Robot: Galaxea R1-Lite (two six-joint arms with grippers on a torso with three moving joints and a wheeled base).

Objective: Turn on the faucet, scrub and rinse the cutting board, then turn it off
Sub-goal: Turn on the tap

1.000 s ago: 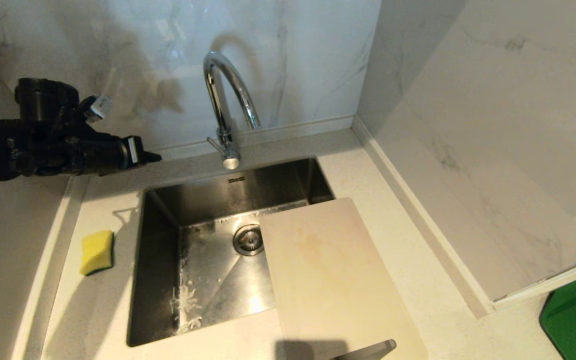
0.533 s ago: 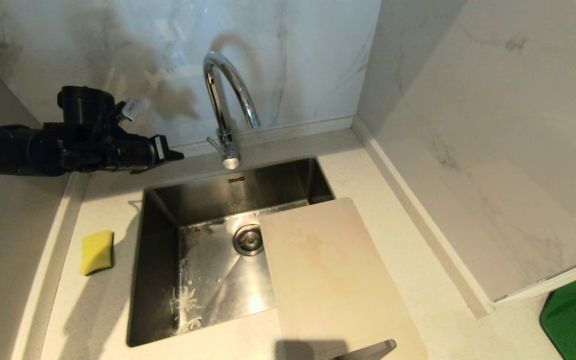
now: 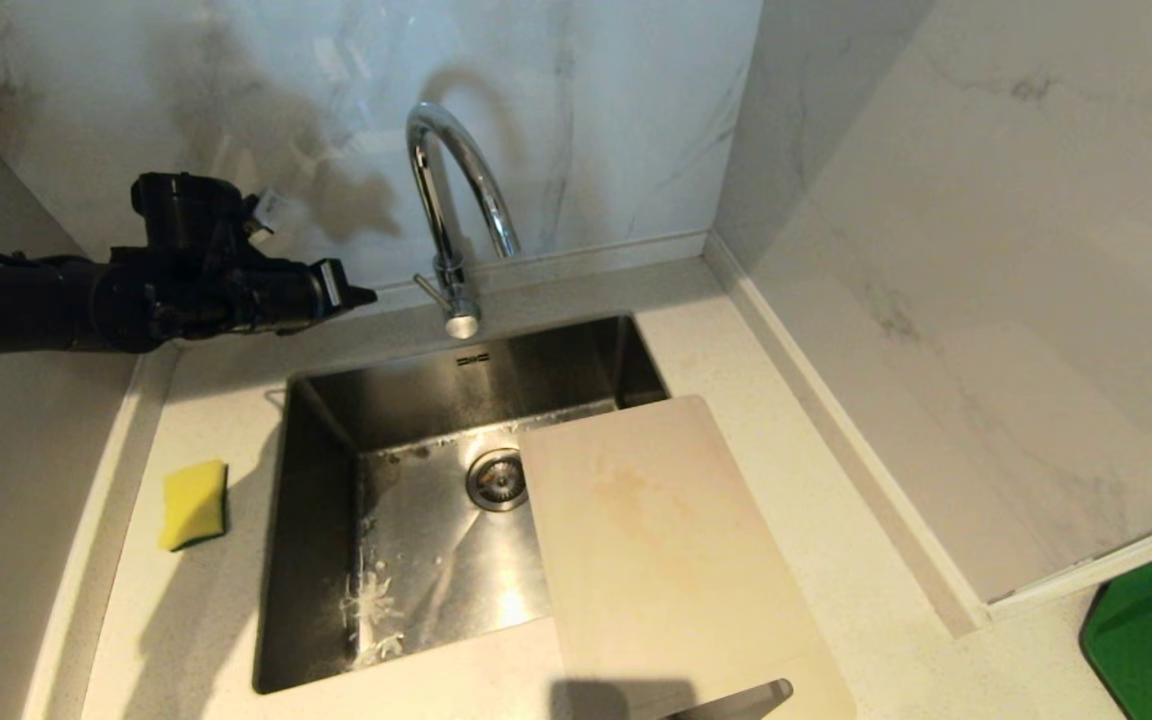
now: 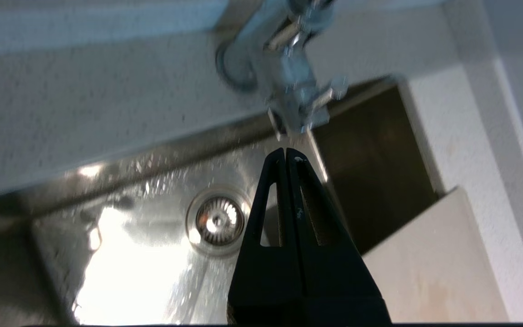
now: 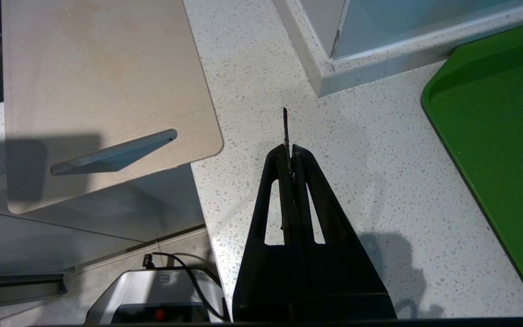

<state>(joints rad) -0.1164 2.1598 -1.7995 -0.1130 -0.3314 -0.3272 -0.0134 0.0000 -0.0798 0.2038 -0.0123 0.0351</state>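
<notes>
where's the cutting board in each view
head view: cutting board at lower right, lying over the right part of the sink and onto the counter.
left wrist view: one corner at lower right, by the shut left gripper.
right wrist view: slot-handle end at upper left.
Shared landmark: the speckled counter.

Left arm (image 3: 36,305) stretched level, jaws pressed together, right jaws likewise closed

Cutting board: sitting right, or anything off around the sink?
The cutting board lies askew, half over the sink, handle end overhanging the counter's front edge, with a yellowish stain in the middle. White residue is splashed on the sink floor. Nothing else stands out.
</notes>
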